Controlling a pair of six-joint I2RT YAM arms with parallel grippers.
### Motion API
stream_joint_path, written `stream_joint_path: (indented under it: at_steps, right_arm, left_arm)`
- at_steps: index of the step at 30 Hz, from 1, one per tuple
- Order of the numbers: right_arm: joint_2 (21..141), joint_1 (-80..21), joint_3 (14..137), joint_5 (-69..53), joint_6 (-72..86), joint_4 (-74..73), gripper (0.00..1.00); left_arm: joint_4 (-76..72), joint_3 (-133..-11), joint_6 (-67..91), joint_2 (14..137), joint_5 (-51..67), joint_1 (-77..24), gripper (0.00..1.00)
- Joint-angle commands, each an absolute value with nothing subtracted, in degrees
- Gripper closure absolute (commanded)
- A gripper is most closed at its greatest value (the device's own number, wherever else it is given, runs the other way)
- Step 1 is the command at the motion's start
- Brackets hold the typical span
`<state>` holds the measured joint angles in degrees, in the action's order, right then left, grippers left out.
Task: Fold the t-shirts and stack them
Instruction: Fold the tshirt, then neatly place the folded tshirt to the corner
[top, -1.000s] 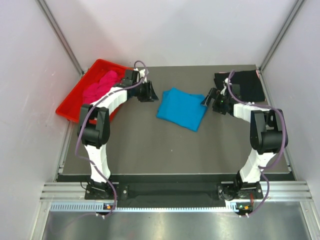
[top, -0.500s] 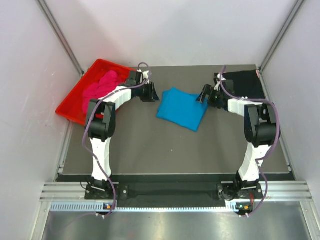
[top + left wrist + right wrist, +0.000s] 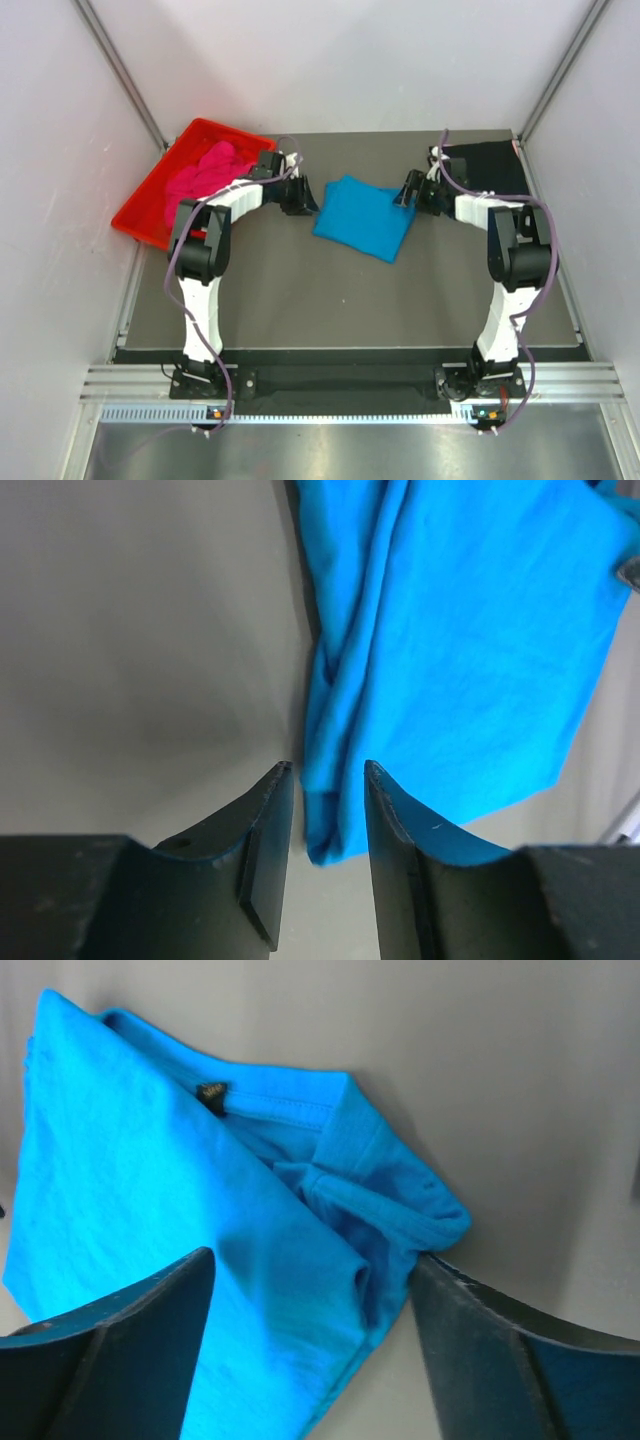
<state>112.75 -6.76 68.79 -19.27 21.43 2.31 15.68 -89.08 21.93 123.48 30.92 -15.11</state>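
The blue shirt is lying folded on the table, the black shirt far right, the pink shirt in the tray, while the left gripper is straddling the blue corner, fingers slightly apart, perhaps touching it, and the right gripper is gaping wide at the collar

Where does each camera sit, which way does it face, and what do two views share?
Top: above and behind the robot, looking down at the table; the left arm and right arm show whole.
Left wrist: on the left arm, facing the blue shirt at its edge; the left claw shows.
Right wrist: on the right arm, facing the shirt's collar corner; the right claw shows.
Shared: all three views see the blue shirt.
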Motion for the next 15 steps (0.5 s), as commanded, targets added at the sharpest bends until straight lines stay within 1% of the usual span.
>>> stream_joint_path:
  at_steps: [1,5,6,8,9,12,13,15]
  right_arm:
    - [114.8,-6.2,70.0,-21.2,19.6,-1.2,0.26]
    - [115.7,-5.7,70.8,-22.5,19.5,-1.5,0.4]
    - [116.1,-5.7,71.2,-22.8,19.6,-1.7,0.47]
    - [116.1,-5.7,71.2,-23.4,19.5,-1.7,0.53]
    - [116.0,-5.5,71.1,-23.6,19.4,-1.5,0.62]
    - [115.1,-5.3,70.9,-23.6,18.8,-1.6,0.78]
    - [114.4,-5.2,71.2,-23.6,18.0,-1.9,0.9]
    - [113.1,-5.0,72.8,-23.2,16.6,-4.0,1.0]
  left_arm:
    - [15.0,-86.8,23.4,116.6,33.9,-15.5,0.6]
    - [17.3,-83.8,22.9,110.8,34.3,-16.1,0.6]
    - [18.1,-83.4,22.2,110.0,34.9,-16.3,0.61]
    - [19.2,-82.2,22.2,107.2,35.4,-17.4,0.6]
    - [19.2,-80.3,22.4,106.2,35.8,-17.8,0.61]
    - [19.3,-76.9,21.7,102.5,35.9,-19.9,0.6]
    - [19.7,-76.3,21.5,101.7,35.9,-20.2,0.61]
    - [19.8,-75.0,21.5,99.7,35.8,-20.7,0.61]
